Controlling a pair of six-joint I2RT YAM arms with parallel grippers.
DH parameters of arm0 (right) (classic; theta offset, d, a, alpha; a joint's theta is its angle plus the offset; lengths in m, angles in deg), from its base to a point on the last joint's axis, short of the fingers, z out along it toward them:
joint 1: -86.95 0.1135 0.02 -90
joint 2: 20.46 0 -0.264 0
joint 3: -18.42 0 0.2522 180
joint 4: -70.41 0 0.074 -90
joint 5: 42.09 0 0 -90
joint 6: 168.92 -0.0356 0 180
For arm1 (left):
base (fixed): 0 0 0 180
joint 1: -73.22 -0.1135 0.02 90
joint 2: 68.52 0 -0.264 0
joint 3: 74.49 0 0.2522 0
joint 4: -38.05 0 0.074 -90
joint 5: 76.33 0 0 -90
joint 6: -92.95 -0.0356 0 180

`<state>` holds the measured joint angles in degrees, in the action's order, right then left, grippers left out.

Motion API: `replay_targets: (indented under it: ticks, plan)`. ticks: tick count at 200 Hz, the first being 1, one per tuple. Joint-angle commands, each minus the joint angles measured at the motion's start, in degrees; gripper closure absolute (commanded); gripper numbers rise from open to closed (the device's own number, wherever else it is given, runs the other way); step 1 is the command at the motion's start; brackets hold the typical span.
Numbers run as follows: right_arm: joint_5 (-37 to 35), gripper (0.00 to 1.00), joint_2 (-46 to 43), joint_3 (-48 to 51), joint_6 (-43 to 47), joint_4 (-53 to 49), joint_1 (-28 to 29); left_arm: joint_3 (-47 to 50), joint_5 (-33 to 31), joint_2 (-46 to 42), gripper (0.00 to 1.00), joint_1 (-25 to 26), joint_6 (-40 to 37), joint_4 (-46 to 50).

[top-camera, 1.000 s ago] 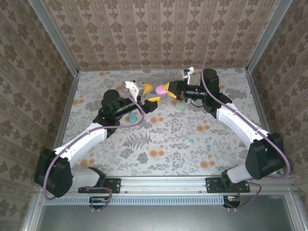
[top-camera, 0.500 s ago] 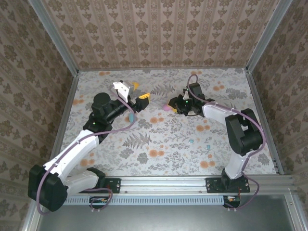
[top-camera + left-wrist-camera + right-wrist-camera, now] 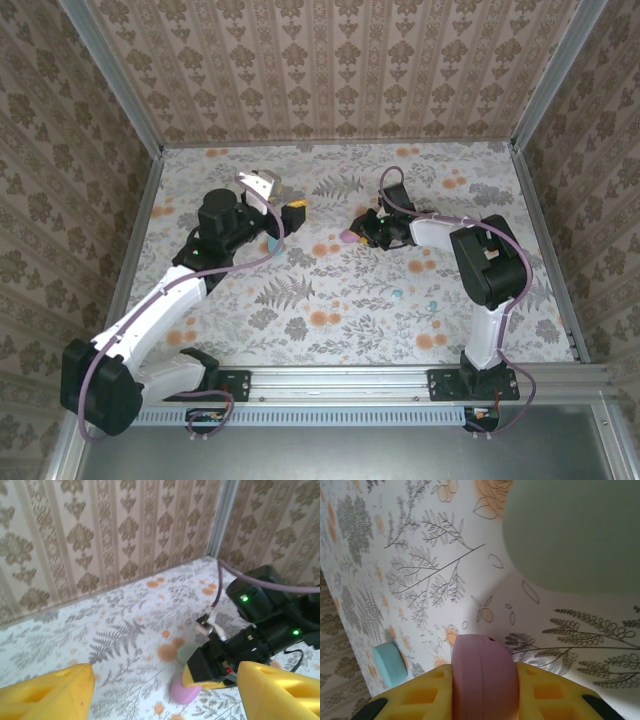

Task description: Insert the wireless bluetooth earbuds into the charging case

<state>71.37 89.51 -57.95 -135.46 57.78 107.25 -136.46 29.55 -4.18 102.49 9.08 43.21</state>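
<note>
Jaws: right gripper (image 3: 481, 692) clamped on the pink charging case (image 3: 481, 657) down near the table (image 3: 445, 580), probably setting it down; left gripper (image 3: 165, 692) spread, empty, aimed at it.

Shut pink charging case (image 3: 482, 680) held on edge; two tiny teal earbuds (image 3: 397, 294) lie well away.

Bright, even, diffuse light, right wrist view slightly soft, close mint case (image 3: 575, 530) out of focus, faint shadow beneath
</note>
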Motion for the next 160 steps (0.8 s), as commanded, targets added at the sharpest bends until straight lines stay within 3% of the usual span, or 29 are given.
replay_targets:
  ticks: [1,43,50,160]
  plan:
    - [-1.9,0.72,1.2,0.1,2.2,-1.8,0.2,-4.1,-4.1,2.1,0.26,-1.6,4.7,8.3]
    - [-4.3,0.62,-0.4,1.7,4.4,-4.9,0.1,-9.1,-4.5,8.5,0.29,-2.9,8.4,18.7]
    - [-4.6,0.61,-0.7,1.8,4.7,-5.7,0.2,-9.7,-4.5,9.5,0.29,-4.7,8.8,19.7]
    - [-5.9,0.51,-4.1,2.5,10.1,-10.3,-2.2,-13.0,-8.1,21.9,0.26,-7.0,11.2,31.0]
